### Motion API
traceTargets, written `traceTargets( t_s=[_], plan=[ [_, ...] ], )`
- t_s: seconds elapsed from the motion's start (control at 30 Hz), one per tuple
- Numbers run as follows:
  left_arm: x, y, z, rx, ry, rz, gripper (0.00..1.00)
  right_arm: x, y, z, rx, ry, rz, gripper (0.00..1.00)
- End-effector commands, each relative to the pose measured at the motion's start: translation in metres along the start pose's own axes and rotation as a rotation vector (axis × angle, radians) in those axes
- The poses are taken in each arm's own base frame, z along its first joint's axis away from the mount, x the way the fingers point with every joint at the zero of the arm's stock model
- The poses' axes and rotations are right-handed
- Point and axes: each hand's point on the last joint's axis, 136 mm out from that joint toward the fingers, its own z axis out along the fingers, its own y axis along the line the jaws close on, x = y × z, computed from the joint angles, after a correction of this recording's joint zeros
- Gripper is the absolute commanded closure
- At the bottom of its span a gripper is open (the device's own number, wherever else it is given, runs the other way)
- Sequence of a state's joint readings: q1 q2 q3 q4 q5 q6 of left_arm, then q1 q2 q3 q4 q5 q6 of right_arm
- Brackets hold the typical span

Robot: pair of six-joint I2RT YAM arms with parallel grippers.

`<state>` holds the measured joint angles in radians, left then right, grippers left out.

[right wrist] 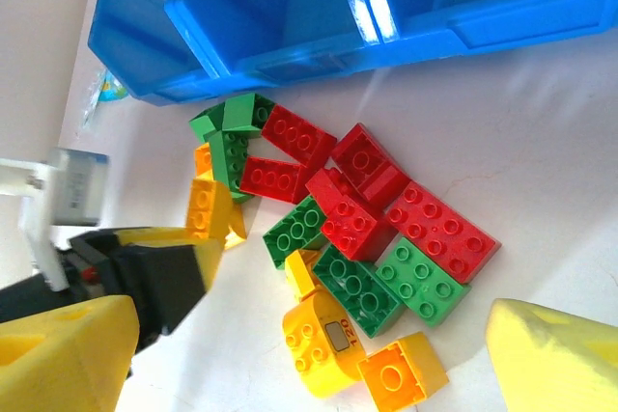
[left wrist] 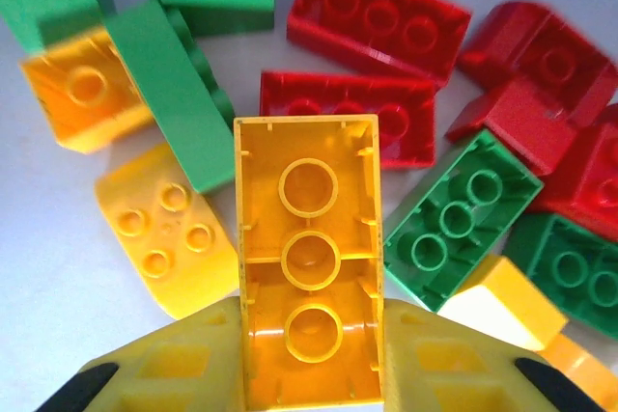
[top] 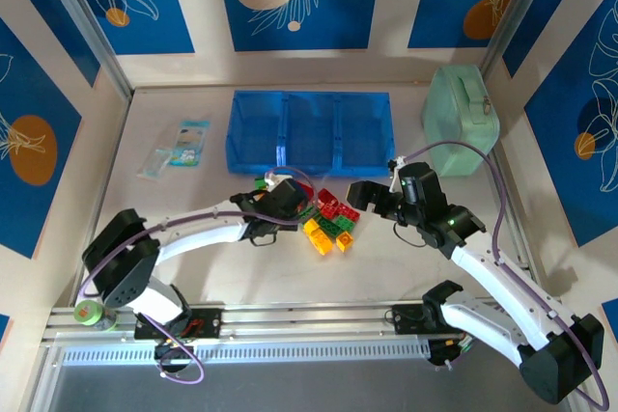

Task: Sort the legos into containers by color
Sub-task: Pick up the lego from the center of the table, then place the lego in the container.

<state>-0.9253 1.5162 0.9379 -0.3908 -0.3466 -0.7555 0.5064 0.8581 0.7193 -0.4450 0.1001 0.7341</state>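
Note:
The legos [top: 330,221] lie in a mixed red, green and yellow pile in front of the containers [top: 309,130], a long blue tray with three bins. My left gripper [left wrist: 309,369] is at the pile's left edge, shut on a yellow-orange brick [left wrist: 309,258] held underside up between its yellow fingers [left wrist: 164,369]. From the right wrist that brick [right wrist: 208,205] shows just clear of the pile. My right gripper [right wrist: 309,364] hangs open over the pile's right side, with a yellow rounded piece [right wrist: 323,340] and an orange cube [right wrist: 401,373] below it.
A mint-green lidded case [top: 462,118] stands right of the tray. A small packet [top: 183,142] lies at the left. A green tape roll [top: 89,313] sits by the left arm's base. Red bricks [right wrist: 442,229] and green bricks [right wrist: 420,282] crowd the pile's middle.

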Motion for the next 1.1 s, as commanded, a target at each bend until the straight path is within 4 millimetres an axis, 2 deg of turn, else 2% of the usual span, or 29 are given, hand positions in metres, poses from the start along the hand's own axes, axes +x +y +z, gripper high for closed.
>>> traceTargets(
  t_s=[0.0,0.23,0.43,0.57,0.8,0.83,0.93,0.97,1.07],
  plan=[
    [-0.031,0.011,-0.022,-0.043,-0.077,0.019,0.69,0.001,0.001,-0.001,-0.018,0.001,0.013,0.07],
    [-0.095,0.04,-0.024,0.0,-0.133,-0.064,0.69,0.002,0.001,-0.002,-0.018,0.007,0.016,0.07],
    [-0.143,0.068,0.0,0.018,-0.12,-0.115,0.69,0.003,0.002,-0.003,-0.015,0.025,0.012,0.07],
    [-0.165,0.079,0.019,0.0,-0.094,-0.117,0.69,0.004,0.002,-0.003,-0.008,0.041,0.009,0.07],
    [-0.187,0.095,0.042,-0.007,-0.074,-0.147,0.68,0.008,0.002,-0.002,0.009,0.082,-0.008,0.07],
    [-0.19,0.095,0.042,-0.009,-0.073,-0.146,0.64,0.009,0.001,-0.002,0.013,0.09,-0.011,0.07],
    [-0.198,0.091,0.036,0.008,-0.086,-0.137,0.33,0.012,0.0,0.0,0.019,0.108,-0.019,0.07],
    [-0.2,0.09,0.031,0.016,-0.098,-0.139,0.28,0.013,-0.002,0.001,0.025,0.115,-0.021,0.07],
    [-0.2,0.086,0.016,0.024,-0.127,-0.134,0.26,0.016,-0.006,0.004,0.044,0.129,-0.019,0.07]
  ],
)
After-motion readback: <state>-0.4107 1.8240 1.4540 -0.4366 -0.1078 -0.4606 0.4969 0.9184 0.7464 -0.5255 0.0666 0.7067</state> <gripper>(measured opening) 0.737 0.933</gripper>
